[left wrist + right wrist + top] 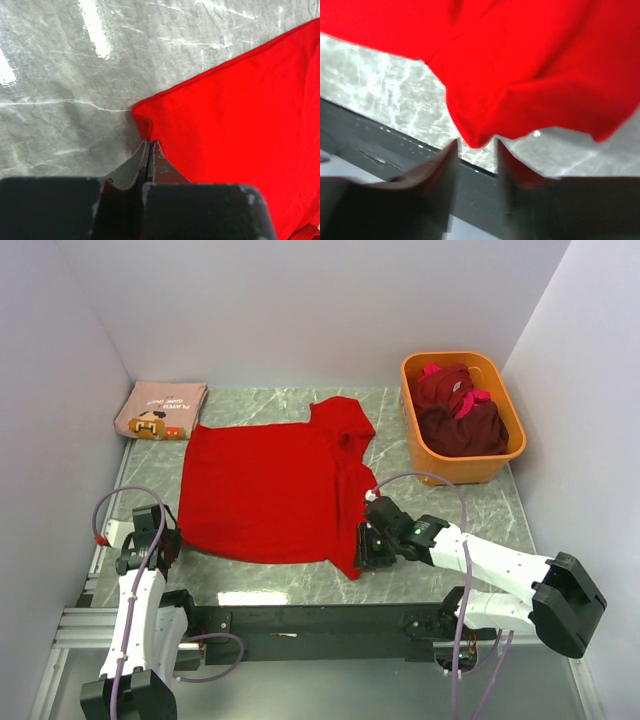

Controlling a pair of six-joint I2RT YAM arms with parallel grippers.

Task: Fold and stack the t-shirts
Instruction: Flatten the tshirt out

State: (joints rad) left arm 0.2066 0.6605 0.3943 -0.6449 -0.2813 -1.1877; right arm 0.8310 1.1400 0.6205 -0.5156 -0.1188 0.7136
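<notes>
**Red tee flat, first fold being set up**

The red t-shirt [270, 490] lies spread on the middle of the desk [450, 505]. Its collar points toward the orange tub [460, 468] on the right and its hem toward the left. It is flat but not yet folded.

At the near hem corner [145, 114], the left jaws are pressed together. The cloth edge runs into them, so they appear to be pinching that corner against the marble.

At the near sleeve [475, 120], the right jaws stand spread. The sleeve's bunched tip sits between them but is not clamped.

One dusty-pink t-shirt [160, 410] rests folded at the far left corner of the desk, well apart from the red one. The maroon t-shirts [460, 418] are heaped in the tub.

My reading is that the step in hand is gripping the near long edge of the red tee for a lengthwise fold, and the task is at an early stage.

Next, the right jaws need to close on the sleeve, taking enough cloth to hold. Both arms should then lift together and carry the near edge over toward the far edge. The two ends should stay level so the cloth does not twist or drag the far side out of place.
</notes>
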